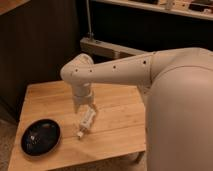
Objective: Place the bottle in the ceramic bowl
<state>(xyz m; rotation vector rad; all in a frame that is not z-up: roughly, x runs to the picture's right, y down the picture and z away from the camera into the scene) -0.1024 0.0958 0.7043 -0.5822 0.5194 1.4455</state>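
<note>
The bottle (86,121) is small, slim and whitish. It lies tilted on the wooden table (120,117), with its cap pointing down-left toward the front edge. My gripper (84,108) hangs straight down from the white arm and sits right over the bottle's upper end, well clear of it. The ceramic bowl (41,136) is shallow, glossy and black. It sits at the table's front left corner, to the left of the bottle and apart from it. Nothing is in the bowl.
My white arm (125,70) reaches in from the right, and the robot's large white body (182,120) fills the right side. A dark wall and a metal shelf frame (107,47) stand behind the table. The table's front edge is close below the bottle.
</note>
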